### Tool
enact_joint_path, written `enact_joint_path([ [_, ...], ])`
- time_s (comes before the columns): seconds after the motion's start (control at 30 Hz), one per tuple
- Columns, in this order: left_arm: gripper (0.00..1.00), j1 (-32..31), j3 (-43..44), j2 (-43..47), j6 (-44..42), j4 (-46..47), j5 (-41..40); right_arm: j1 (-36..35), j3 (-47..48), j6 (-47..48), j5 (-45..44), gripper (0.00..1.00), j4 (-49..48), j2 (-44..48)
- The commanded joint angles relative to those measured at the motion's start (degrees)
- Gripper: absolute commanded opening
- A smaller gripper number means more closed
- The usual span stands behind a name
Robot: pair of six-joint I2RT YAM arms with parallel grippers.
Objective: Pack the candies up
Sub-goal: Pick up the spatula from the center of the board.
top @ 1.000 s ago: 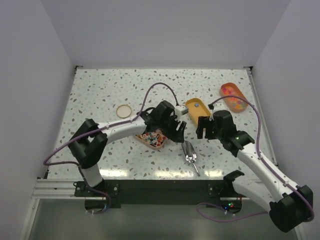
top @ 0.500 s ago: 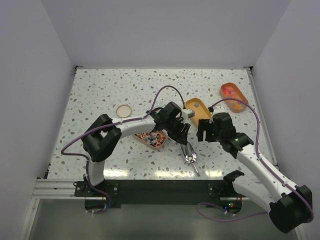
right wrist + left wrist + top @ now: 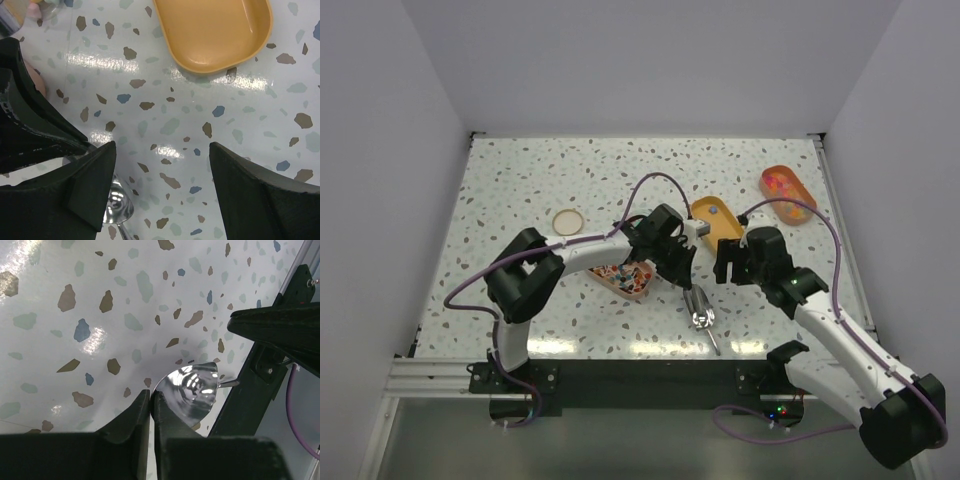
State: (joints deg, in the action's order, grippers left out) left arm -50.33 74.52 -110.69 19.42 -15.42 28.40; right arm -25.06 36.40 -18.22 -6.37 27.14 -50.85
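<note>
The candies [image 3: 626, 274] lie mixed in a shallow pink tray [image 3: 632, 292] left of centre; more candies [image 3: 780, 183] fill an orange dish at the back right. A shiny metal scoop [image 3: 700, 306] lies on the table in front of the trays, handle toward the near edge. My left gripper [image 3: 688, 282] reaches down to the scoop's far end. In the left wrist view the left gripper [image 3: 151, 396] is shut on the thin rim of the scoop [image 3: 192, 397]. My right gripper [image 3: 162, 147] hangs open over bare table, nothing between its fingers, and the scoop [image 3: 116, 207] lies beside its left finger.
A nearly empty orange dish [image 3: 716, 218] sits just behind both grippers, also at the top of the right wrist view as the orange dish [image 3: 215, 35]. A round cream lid [image 3: 568, 221] lies at the left. The two wrists are close together near the scoop.
My left arm moved down a little at the scoop, and its jaws went from open to shut on the scoop's rim. The right arm stayed put.
</note>
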Motion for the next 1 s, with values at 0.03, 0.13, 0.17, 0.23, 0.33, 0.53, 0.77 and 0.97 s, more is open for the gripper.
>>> enact_joint_path([
  [0.03, 0.01, 0.1, 0.4, 1.0, 1.1, 2.7, 2.0, 0.2, -0.5, -0.4, 2.0, 0.77, -2.6, 1.1],
  [0.13, 0.0, 0.8, -0.3, 3.0, 3.0, 3.3, 2.0, 0.2, -1.1, 0.4, 5.0, 0.76, -4.1, 1.8],
  [0.17, 0.0, 1.3, -0.8, 4.5, 3.6, 3.6, 2.3, 0.2, -1.2, 0.7, 5.7, 0.76, -4.5, 2.1],
  [0.23, 0.0, 3.0, -2.9, 6.4, 6.4, 5.1, 2.7, 0.2, -1.1, 1.3, 6.3, 0.75, -5.9, 3.0],
  [0.33, 0.0, 7.0, -6.7, 10.8, 11.1, 6.8, 3.8, 0.2, -0.5, 3.2, 10.1, 0.75, -7.5, 4.9],
  [0.53, 0.0, 13.2, -13.1, 21.6, 18.5, 7.2, 2.9, 0.2, 2.2, 7.5, 16.6, 0.75, -8.6, 6.6],
  [0.77, 0.0, 22.5, -22.3, 34.7, 27.5, 11.0, 1.5, 0.1, 1.9, 8.9, 34.0, 0.75, -15.4, 3.7],
  [0.97, 0.0, 27.6, -26.0, 39.8, 30.9, 11.6, 1.9, -0.4, 6.1, 11.6, 40.5, 0.76, -15.7, -2.5],
])
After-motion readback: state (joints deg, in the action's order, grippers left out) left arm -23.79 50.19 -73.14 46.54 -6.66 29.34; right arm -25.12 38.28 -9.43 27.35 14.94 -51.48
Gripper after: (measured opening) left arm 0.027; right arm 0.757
